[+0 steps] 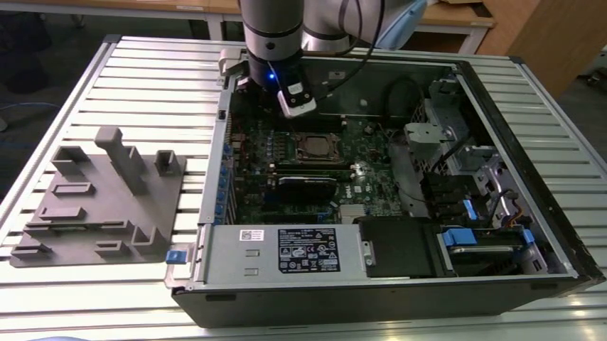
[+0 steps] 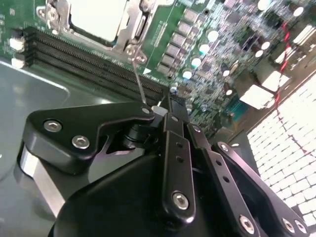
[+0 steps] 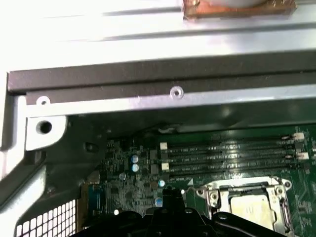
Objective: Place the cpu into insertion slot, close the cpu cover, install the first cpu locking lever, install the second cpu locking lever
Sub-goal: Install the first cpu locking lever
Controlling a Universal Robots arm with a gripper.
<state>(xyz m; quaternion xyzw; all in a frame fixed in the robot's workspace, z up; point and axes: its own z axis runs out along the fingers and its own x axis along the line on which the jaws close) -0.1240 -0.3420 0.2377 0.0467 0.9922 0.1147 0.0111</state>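
The small flat square cpu point(image 2: 96, 17) with its dull silver-grey metal face lies in the insertion slot point(image 1: 297, 148), a small square socket with a dark metal rim on the green circuit board point(image 1: 365, 153). The cpu cover point(image 2: 136, 24), a thin square metal frame plate with a window through its middle, lies down around the chip, so that the silver face shows through the window in both wrist views. From the cover's corner a thin bare metal lever rod point(image 2: 138, 79) stands up off the board and slants to the tip of the black gripper point(image 2: 165, 106). There the jaws look pressed together, and the rod's free end meets them; I cannot tell whether the rod is pinched or only touched. Just beside the socket run long dark memory slots point(image 3: 227, 153). In the exterior view the gripper hangs above the board's far part, beyond the socket, and a long black rectangular card point(image 1: 305, 187) lies on the near side of the socket. The board sits in an open black computer case point(image 1: 531, 177) on a pale slatted metal table point(image 1: 142, 85). A grey moulded fixture block point(image 1: 95, 206) rests on the table to the exterior view's left of the case.
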